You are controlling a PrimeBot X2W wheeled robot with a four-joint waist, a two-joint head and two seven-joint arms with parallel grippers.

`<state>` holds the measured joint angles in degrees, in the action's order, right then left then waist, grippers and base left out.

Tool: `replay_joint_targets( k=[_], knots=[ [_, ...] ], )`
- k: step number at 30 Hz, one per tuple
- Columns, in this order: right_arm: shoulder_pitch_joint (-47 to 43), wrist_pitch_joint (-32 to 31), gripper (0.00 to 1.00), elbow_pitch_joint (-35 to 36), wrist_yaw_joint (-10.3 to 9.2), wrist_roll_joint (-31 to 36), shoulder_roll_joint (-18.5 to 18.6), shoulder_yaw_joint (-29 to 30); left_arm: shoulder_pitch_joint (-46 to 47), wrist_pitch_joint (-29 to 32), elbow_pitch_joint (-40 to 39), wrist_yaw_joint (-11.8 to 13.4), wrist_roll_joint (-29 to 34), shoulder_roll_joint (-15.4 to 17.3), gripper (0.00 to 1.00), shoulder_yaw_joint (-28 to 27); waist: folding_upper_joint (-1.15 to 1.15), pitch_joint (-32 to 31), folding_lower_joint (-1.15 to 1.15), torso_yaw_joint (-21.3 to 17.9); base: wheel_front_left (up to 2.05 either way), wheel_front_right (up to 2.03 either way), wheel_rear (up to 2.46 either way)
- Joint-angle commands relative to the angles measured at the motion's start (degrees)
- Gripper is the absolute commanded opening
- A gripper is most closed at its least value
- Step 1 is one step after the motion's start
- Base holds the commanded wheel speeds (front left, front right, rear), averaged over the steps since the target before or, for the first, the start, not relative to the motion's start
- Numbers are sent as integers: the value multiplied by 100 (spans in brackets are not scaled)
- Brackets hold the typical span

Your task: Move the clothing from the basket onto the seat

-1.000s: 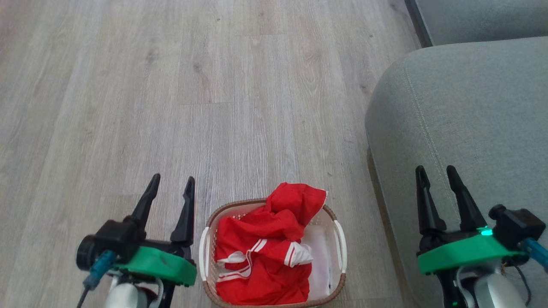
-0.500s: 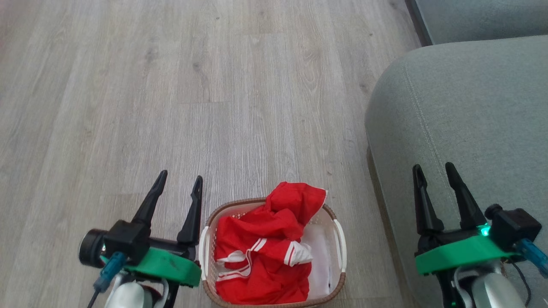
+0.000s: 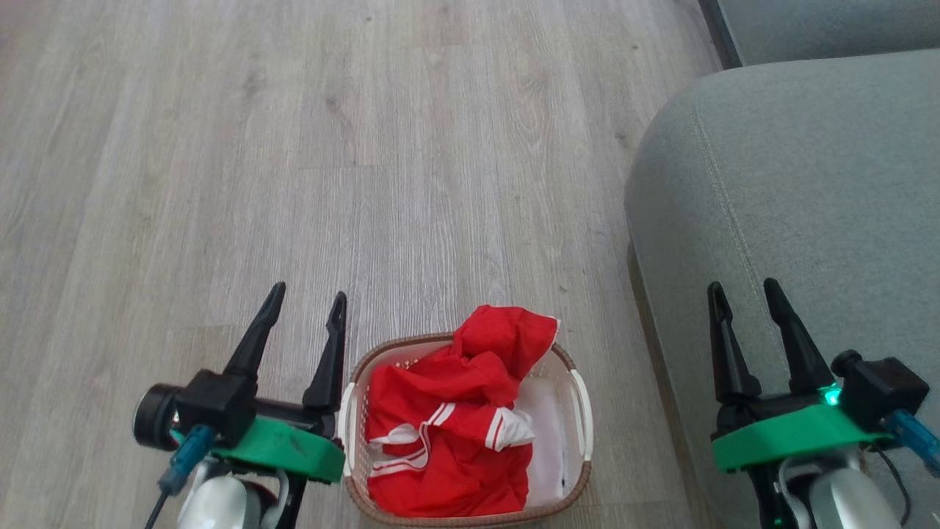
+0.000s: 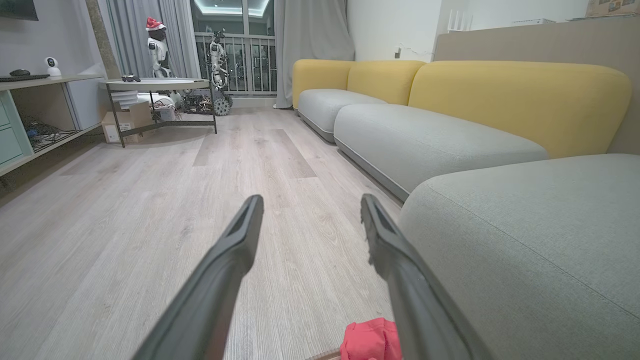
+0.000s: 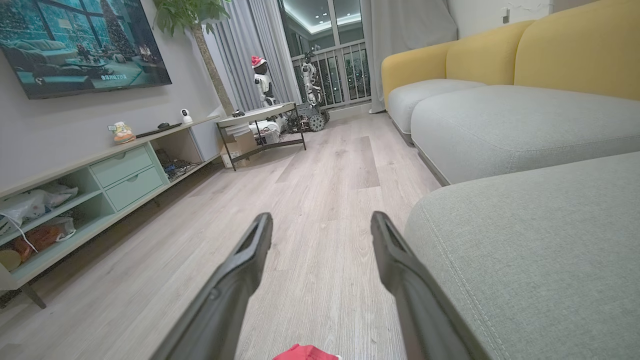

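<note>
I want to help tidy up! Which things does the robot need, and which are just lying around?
For the job: clothing, basket, seat.
Just lying about: round table, TV, shelf unit, plant, robot figure in a red hat.

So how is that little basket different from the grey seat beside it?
The basket is small, the seat far bigger. The basket is cream perforated plastic with a brown rim; the seat is grey-green fabric with a stitched seam. The basket holds the red clothing; the seat shows none on it. Both sit side by side on the wooden floor.
</note>
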<state>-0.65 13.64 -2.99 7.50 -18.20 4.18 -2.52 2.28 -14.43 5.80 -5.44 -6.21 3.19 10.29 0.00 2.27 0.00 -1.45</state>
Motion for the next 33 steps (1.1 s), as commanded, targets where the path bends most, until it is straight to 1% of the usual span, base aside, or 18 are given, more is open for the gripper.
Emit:
replay_joint_targets(
  k=[1, 11, 21, 26, 33],
  knots=[
    [169, 26, 100, 222, -1, 25, 109, -140, 290, -57, -190, 21, 11, 39, 100, -210, 0, 21, 0, -15, 0, 0, 0],
    [263, 32, 100, 260, -1, 19, 110, -138, 365, -57, -184, 19, -14, 28, 100, -211, 0, 236, 0, -137, 0, 0, 0],
    [562, 63, 100, 346, -1, -18, 111, -129, 640, -57, -71, -36, -40, 31, 100, -141, 0, 827, 0, -375, 0, 0, 0],
    [820, 90, 100, 387, -1, -24, 95, -140, 924, -57, 170, -82, -67, 76, 100, -51, 0, 1208, 0, -497, 0, 0, 0],
    [1172, 119, 100, 417, -1, -37, 64, -122, 1379, 27, 799, -120, -129, 136, 100, 68, 0, 1691, 0, -687, 0, 0, 0]
  ],
)
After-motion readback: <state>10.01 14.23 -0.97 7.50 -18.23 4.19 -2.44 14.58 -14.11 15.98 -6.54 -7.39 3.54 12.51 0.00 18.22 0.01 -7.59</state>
